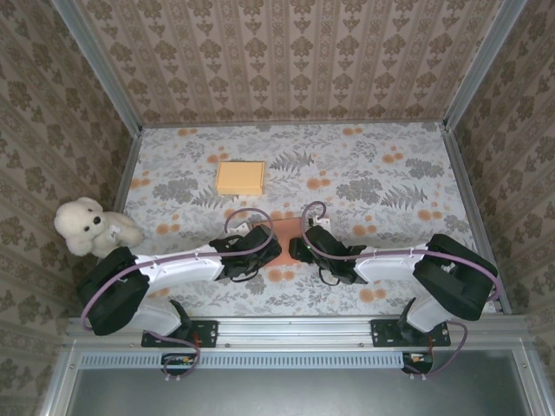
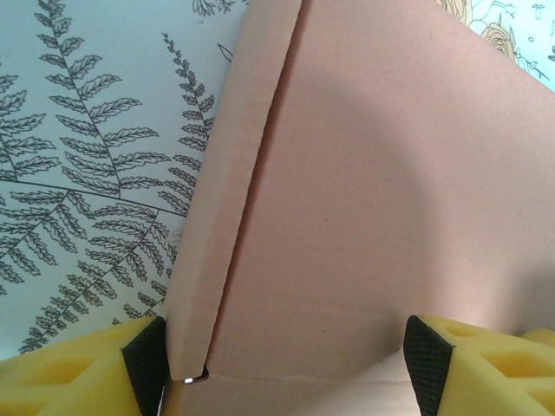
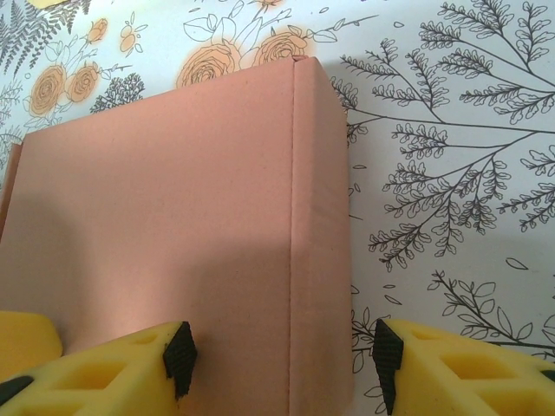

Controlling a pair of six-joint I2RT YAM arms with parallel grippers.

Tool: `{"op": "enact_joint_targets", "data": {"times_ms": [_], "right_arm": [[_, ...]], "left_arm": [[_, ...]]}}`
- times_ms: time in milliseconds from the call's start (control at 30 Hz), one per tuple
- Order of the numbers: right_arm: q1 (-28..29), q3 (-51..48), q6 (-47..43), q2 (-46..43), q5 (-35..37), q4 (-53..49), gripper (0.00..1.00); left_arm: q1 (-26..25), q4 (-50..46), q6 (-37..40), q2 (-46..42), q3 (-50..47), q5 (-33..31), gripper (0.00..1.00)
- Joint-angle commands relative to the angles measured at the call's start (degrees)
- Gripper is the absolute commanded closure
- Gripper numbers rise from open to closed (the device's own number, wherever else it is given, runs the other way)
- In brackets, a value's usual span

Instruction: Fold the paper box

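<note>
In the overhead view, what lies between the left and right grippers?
The pink paper box lies between the left gripper and the right gripper. The top external view shows this.

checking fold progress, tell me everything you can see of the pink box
The paper box is salmon-pink card, lying on the floral tablecloth at the near middle, between the arms. The right wrist view shows a broad flat face and a narrow side wall folded along a crease; the left wrist view shows another narrow strip creased along an edge. The left gripper and right gripper each set open jaws astride an edge; contact is unclear.
</note>
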Motion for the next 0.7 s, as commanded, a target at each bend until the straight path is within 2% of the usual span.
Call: {"op": "enact_joint_targets", "data": {"times_ms": [0, 367, 667], "right_arm": [[-0.05, -0.18, -0.21, 1.2, -0.75, -0.48, 0.4], [-0.12, -0.28, -0.67, 0.04, -1.23, -1.32, 0.4], [0.07, -0.68, -3.43, -5.8, 0.14, -6.98, 0.39]], "left_arm": [[-0.18, -1.21, -2.13, 0.65, 0.06, -2.41, 0.27], [2.41, 1.48, -2.63, 2.05, -3.44, -1.13, 0.3], [2.99, 0.63, -2.29, 2.15, -3.89, -1.12, 0.31]]}}
